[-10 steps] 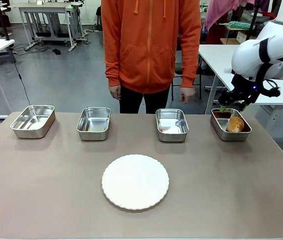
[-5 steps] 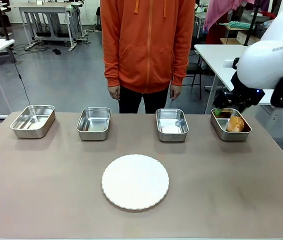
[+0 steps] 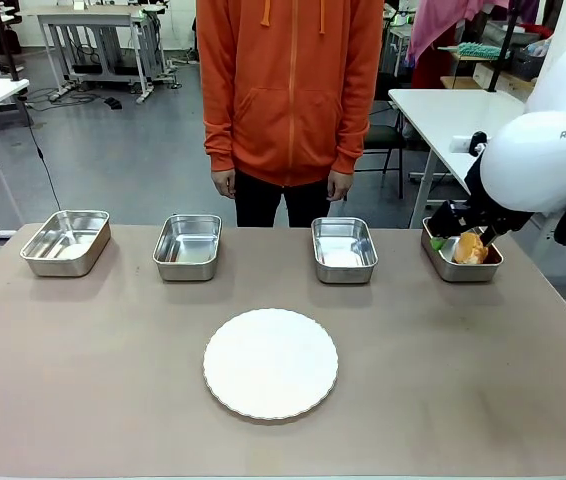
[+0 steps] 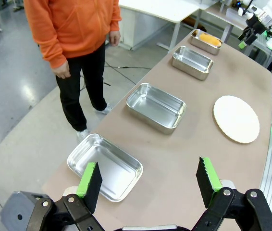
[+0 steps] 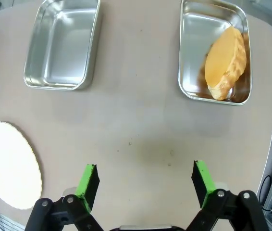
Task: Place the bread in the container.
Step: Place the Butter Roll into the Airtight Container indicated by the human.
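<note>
The bread, a golden-brown croissant, lies inside the rightmost container, a shiny steel pan at the table's far right. My right gripper hangs just in front of that pan, open and holding nothing. In the right wrist view the bread rests diagonally in the container at the upper right, while the open gripper hovers over bare table short of it. My left gripper is open and empty above the table's left end; from there the bread shows far off.
Three empty steel pans line the far side of the table. A round white scalloped plate lies in the middle. A person in an orange hoodie stands behind the table, hands hanging down.
My right arm has swung back from above the rightmost pan, its gripper staying open. The bread stays in the pan. The person has shifted slightly left.
</note>
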`<state>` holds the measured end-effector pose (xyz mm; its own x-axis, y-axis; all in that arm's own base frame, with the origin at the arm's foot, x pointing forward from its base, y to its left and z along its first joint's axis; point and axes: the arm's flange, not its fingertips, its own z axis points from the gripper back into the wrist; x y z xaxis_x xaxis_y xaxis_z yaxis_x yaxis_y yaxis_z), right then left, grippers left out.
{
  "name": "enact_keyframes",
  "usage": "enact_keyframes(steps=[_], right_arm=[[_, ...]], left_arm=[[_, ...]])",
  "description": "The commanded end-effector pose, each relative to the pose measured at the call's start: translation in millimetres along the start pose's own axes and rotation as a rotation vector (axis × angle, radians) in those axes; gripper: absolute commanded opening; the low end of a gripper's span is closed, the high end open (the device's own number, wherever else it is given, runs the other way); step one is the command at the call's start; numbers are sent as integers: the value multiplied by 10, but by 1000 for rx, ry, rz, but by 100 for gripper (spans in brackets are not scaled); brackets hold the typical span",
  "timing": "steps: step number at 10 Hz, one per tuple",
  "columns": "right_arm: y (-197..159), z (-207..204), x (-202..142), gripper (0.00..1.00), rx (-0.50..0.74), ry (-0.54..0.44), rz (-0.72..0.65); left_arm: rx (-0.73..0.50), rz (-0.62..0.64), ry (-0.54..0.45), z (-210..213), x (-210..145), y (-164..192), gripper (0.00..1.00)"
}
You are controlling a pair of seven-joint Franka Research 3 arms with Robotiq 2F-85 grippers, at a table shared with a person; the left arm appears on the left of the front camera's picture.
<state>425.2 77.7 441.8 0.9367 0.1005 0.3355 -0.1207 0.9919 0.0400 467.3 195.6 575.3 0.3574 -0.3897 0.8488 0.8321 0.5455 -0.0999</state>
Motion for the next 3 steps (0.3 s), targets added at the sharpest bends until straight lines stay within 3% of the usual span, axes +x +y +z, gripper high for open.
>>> enact_keyframes(steps=[1,3], right_arm=[[8,3,67,100,2,14,10],[8,3,67,100,2,14,10]], left_arm=[[-4,-14,-6,2,17,-23,100],[-4,-14,-6,2,17,-23,100]])
